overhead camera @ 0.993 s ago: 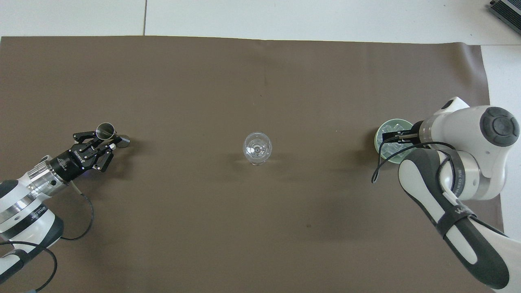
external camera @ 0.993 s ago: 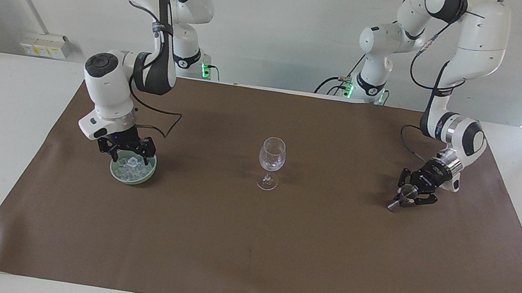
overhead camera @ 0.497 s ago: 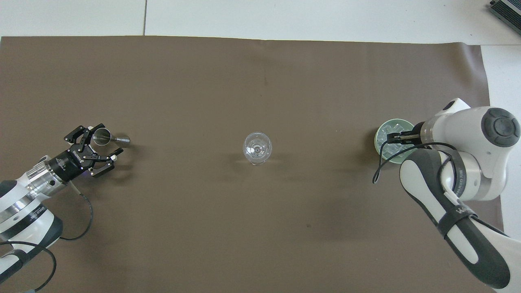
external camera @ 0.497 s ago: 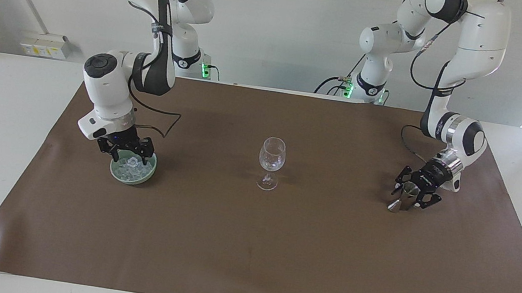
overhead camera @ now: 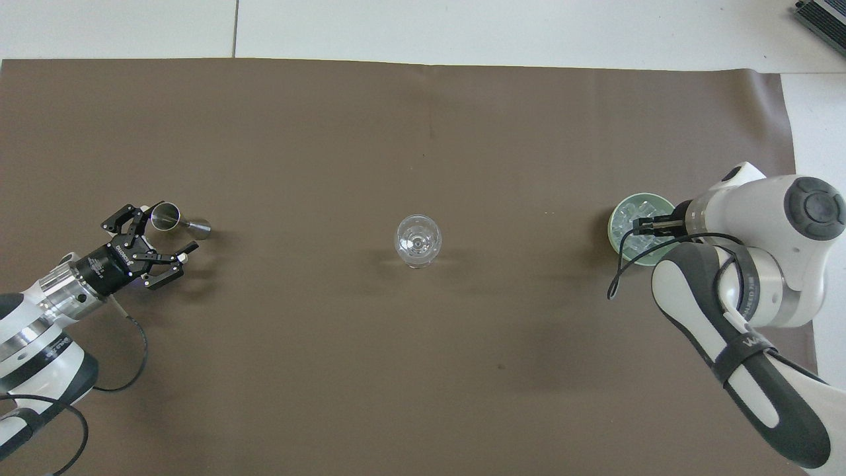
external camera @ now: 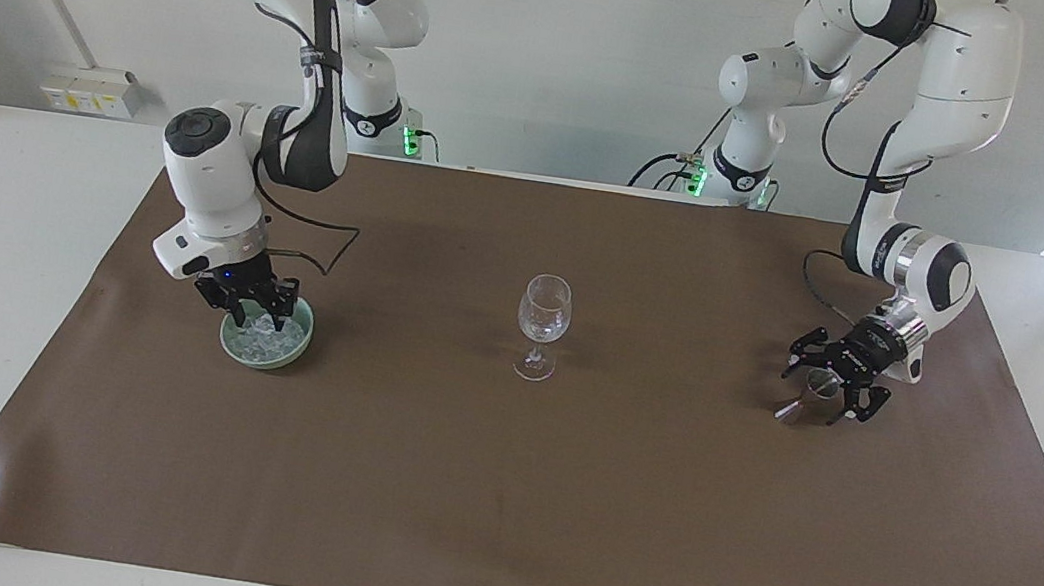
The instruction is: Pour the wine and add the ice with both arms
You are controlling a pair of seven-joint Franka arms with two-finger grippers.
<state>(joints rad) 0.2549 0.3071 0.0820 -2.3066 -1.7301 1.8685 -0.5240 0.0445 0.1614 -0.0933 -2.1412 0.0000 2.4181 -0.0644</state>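
Observation:
An empty clear wine glass [external camera: 543, 324] stands upright mid-mat and shows from above in the overhead view [overhead camera: 418, 240]. A green bowl [external camera: 296, 352] holds the ice [external camera: 267, 332], a heap of small clear cubes, toward the right arm's end; it also shows in the overhead view [overhead camera: 628, 221]. My right gripper [external camera: 252, 310] is down in the bowl at the ice. A small metal jigger [external camera: 810, 389] stands upright on the mat, toward the left arm's end [overhead camera: 173, 219]. My left gripper [external camera: 827, 386] is open around its cup [overhead camera: 165, 228].
A brown mat [external camera: 496, 491] covers most of the white table. The right arm's wrist and cable hang low over the mat next to the bowl [overhead camera: 727, 311].
My left gripper has opened and let go of the jigger, which it held tilted one second ago. My right gripper has sunk a little deeper into the bowl.

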